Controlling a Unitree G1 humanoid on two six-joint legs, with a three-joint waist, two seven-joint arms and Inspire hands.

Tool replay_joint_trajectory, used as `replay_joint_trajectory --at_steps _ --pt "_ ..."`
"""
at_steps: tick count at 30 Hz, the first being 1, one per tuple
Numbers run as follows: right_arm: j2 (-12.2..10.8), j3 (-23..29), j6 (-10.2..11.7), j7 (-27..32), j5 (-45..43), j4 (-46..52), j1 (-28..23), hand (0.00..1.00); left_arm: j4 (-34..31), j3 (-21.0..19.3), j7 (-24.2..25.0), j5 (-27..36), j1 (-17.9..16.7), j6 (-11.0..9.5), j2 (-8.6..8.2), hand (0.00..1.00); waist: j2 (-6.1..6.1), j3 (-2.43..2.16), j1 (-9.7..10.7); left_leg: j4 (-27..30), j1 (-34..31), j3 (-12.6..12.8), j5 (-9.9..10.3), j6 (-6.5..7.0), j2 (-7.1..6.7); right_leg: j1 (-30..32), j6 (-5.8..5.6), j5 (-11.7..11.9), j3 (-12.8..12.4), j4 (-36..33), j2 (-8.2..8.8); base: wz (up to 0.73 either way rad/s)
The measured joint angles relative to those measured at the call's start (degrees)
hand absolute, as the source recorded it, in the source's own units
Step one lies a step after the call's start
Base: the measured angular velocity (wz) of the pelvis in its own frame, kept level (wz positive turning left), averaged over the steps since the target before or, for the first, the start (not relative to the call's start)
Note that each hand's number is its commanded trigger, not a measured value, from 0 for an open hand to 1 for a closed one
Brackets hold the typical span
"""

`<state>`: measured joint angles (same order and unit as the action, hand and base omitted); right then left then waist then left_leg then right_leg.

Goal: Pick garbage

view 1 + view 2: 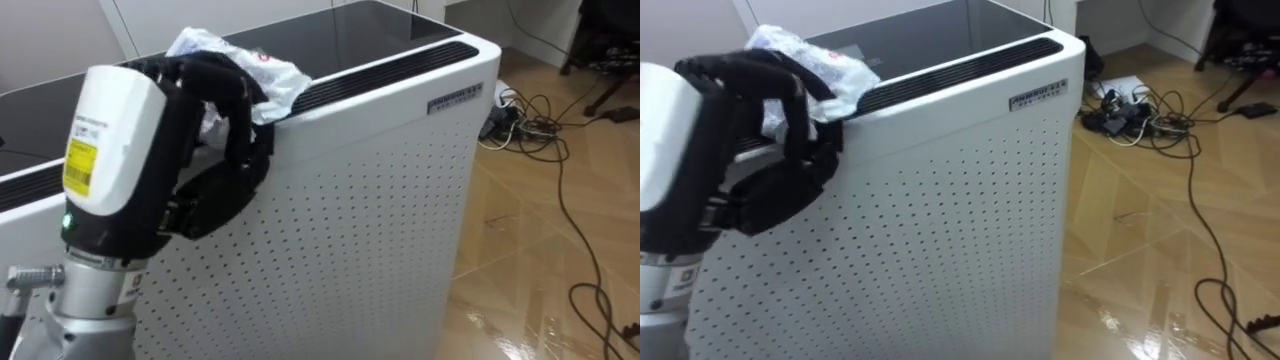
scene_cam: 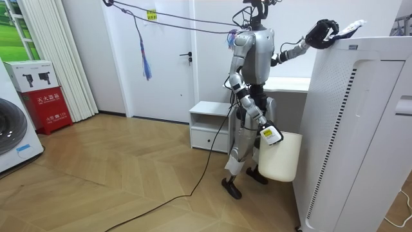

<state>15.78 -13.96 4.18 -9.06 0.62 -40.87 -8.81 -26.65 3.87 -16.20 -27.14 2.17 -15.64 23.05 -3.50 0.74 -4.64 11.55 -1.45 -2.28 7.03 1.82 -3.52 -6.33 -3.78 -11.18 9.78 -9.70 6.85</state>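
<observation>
Garbage is clasped in the left hand, apparently at the purifier top edge; open floor is seen rightward.

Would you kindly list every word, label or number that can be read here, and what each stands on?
None reads clearly.
Nameplate on the white appliance: too small.
Yellow label on the wrist below the left hand: blurred.
Red print on the crumpled wrapper that hand grips: illegible.
White characters on the red box: too small.
</observation>
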Motion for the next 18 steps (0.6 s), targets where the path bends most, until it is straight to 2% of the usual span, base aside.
replay_joint_trajectory --at_steps 3,4,6,9,14,18 --pt "-0.4 -0.7 0.0 -0.5 -0.6 1.5 0.8 1.00 -1.5 2.2 6.0 16.8 0.6 0.0 -3.01 1.00 0.36 -0.18 0.4 0.2 -0.6 0.0 0.0 0.03 0.02 0.5 0.00 0.0 0.3 -0.1 0.06 0.00" --pt "-0.5 -0.7 0.0 -0.5 -0.7 1.5 1.1 1.00 -1.6 2.9 7.2 19.3 0.6 0.0 -3.31 1.00 0.36 -0.18 0.4 0.2 -0.7 0.0 0.0 0.04 0.02 0.5 0.00 0.0 0.3 -0.1 0.06 0.00" --pt "-0.8 -1.1 0.0 -1.4 -0.7 1.4 2.4 1.00 -1.9 4.0 12.1 28.0 0.7 0.0 -4.32 1.00 0.28 -0.23 1.0 0.3 -0.8 0.0 0.0 0.04 0.06 0.6 0.00 0.0 0.4 -0.2 0.04 0.04" --pt "-0.9 -1.8 0.0 -1.6 -0.6 1.5 3.1 1.00 -1.8 5.7 18.0 38.5 0.8 0.0 -4.63 1.00 0.25 -0.25 1.4 0.3 -0.8 -0.1 0.0 0.03 0.06 0.6 0.00 0.0 0.4 -0.4 0.02 0.00" --pt "-1.1 -2.4 0.0 -1.7 -0.7 2.0 3.2 1.00 -1.8 5.8 24.0 48.2 0.7 0.4 -4.75 1.00 0.25 -0.25 1.3 0.2 -1.0 0.5 0.0 0.03 0.26 1.3 -0.03 0.0 0.3 -1.1 0.04 -0.05" --pt "-1.4 -2.4 -0.1 -1.5 -0.4 3.2 3.3 1.00 -1.7 5.8 27.1 51.6 0.7 0.8 -4.76 1.00 0.38 -0.23 0.8 0.2 -1.2 0.8 0.0 0.02 0.72 1.8 -0.01 -0.1 0.3 -1.1 -0.01 -0.03"
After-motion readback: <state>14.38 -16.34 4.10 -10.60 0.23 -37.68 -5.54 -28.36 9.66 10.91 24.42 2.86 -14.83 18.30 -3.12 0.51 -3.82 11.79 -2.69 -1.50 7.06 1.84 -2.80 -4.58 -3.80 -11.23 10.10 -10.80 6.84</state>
